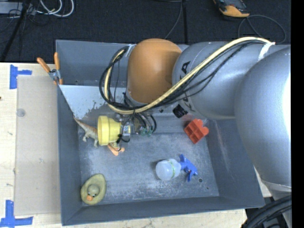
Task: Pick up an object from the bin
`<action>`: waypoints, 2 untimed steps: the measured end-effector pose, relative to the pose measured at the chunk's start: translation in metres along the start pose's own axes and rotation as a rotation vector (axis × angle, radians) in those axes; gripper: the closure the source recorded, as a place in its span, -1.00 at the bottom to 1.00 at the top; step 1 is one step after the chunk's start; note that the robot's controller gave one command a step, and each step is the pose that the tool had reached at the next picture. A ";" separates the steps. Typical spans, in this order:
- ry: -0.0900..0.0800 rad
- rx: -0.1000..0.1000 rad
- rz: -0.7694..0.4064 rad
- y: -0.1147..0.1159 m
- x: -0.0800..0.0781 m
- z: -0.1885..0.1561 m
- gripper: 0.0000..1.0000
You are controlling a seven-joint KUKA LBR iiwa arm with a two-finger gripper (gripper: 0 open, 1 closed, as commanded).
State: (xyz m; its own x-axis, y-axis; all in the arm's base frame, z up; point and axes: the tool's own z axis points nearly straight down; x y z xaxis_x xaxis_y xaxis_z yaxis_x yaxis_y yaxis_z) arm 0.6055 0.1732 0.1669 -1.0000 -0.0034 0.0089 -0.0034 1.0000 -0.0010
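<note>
Gripper (124, 130) sat low in left-centre of bin (66, 175), just beside yellow cup-like cylinder (107, 129) | whether pincer was wide, narrow or holding could not be told, hidden under orange wrist cover (149, 70) | tan toy dinosaur (87, 130) at cylinder's left | red block (195, 130) well apart, right | 1 yellow duck (93, 189) near front-left corner

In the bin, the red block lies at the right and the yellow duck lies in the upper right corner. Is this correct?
Not quite. The camera view shows the yellow duck in the lower left corner of the bin, not the upper right. The red block does lie at the right.
</note>
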 end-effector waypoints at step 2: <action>-0.001 0.000 -0.004 0.001 -0.005 -0.070 1.00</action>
